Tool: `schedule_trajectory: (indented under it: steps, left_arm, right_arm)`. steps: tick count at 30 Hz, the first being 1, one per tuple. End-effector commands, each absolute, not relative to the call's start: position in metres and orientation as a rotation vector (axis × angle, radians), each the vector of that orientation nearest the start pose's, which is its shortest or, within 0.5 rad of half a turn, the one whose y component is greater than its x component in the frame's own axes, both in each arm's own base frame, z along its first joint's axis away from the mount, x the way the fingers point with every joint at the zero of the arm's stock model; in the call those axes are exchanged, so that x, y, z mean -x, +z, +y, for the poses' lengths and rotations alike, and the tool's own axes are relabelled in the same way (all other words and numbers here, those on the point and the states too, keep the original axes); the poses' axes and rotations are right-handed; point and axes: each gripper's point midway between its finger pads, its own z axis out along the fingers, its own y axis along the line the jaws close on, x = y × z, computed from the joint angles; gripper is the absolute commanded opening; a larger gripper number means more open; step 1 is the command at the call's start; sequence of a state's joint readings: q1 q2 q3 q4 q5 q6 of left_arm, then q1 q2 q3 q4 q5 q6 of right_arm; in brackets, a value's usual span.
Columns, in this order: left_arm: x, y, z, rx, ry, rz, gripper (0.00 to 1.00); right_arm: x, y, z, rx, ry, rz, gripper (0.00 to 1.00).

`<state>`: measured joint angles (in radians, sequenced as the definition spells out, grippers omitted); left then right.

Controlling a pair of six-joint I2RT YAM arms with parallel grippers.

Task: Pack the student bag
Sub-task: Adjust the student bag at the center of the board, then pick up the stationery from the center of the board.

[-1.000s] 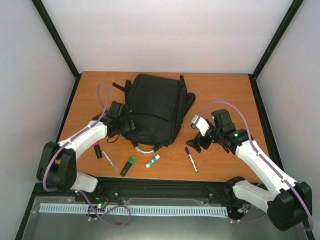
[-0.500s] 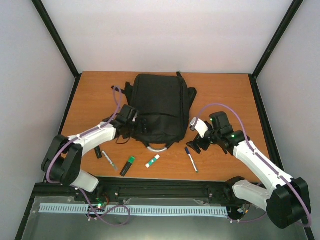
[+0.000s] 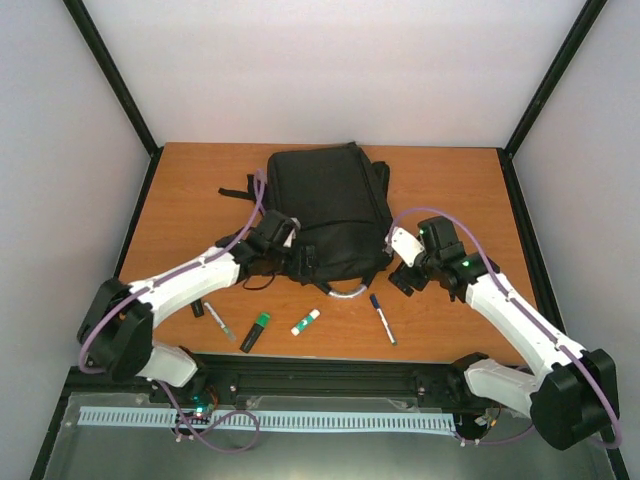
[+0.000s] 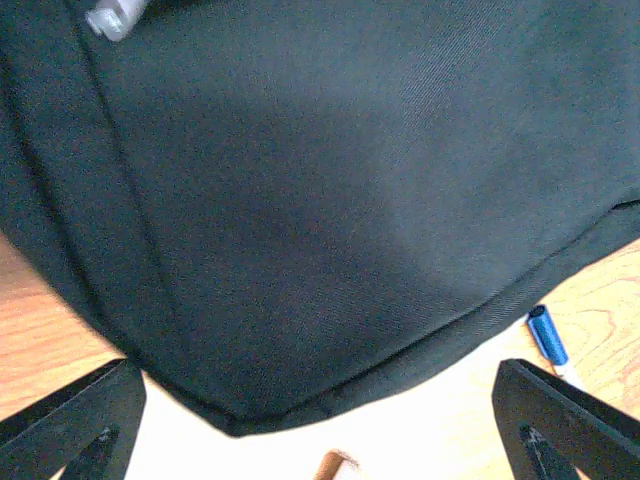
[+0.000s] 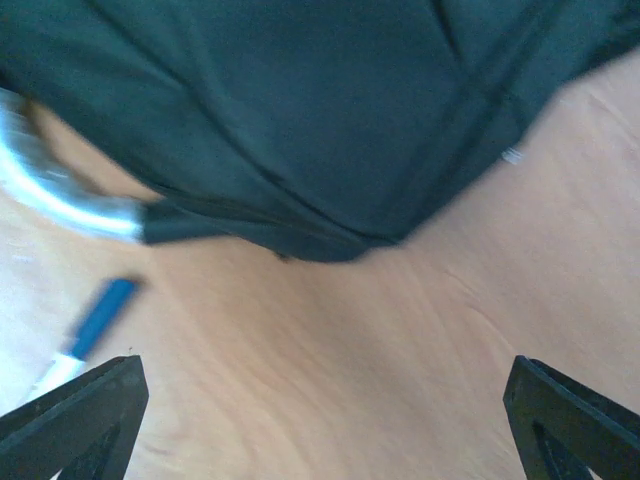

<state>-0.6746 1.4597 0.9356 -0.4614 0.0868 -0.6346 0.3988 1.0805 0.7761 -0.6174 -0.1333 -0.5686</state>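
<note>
Wooden tabletop (image 3: 450, 190) bears a soft, floppy backpack (image 3: 325, 205) just ahead of the left gripper (image 3: 303, 262) and right gripper (image 3: 403, 280), both with fingers spread apart; the grey handle (image 3: 345, 291) between them probably offers the firmest hold.

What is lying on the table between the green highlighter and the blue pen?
A white tube with a green label, apart from both; the top view shows it.

The student bag (image 3: 325, 205) is black, its handle loop (image 3: 345, 292) grey, the table (image 3: 180, 195) orange-brown wood-grain.
</note>
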Motion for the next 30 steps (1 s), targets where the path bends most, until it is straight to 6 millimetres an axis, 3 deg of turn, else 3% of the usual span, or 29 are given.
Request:
schedule_trajectory:
  steps: [1,3,9,14,20,27,30]
  left_arm:
    - [-0.290,0.152,-0.226,-0.139,-0.483,2.525,0.98]
    - [-0.289,0.156,-0.220,-0.131,-0.454,2.515,0.98]
    - [-0.284,0.143,-0.205,-0.084,-0.372,2.551,0.98]
    - [-0.279,0.129,-0.202,-0.053,-0.367,2.584,0.98]
    - [-0.275,0.123,-0.202,-0.033,-0.379,2.600,0.98]
    - [-0.271,0.118,-0.200,-0.019,-0.385,2.613,0.98]
    - [-0.269,0.117,-0.199,-0.019,-0.388,2.615,0.98]
  right_arm:
    - [-0.293,0.132,0.081,1.159,-0.378,2.213,1.00]
    - [-0.286,0.121,0.083,1.215,-0.340,2.253,1.00]
    - [-0.227,0.116,0.139,1.484,0.210,2.278,0.78]
    - [-0.190,0.076,0.148,1.724,0.181,2.311,0.67]
    - [-0.170,0.057,0.163,1.817,0.262,2.333,0.61]
    - [-0.165,0.031,0.166,1.866,0.236,2.362,0.61]
    - [-0.172,0.020,0.160,1.853,0.159,2.396,0.59]
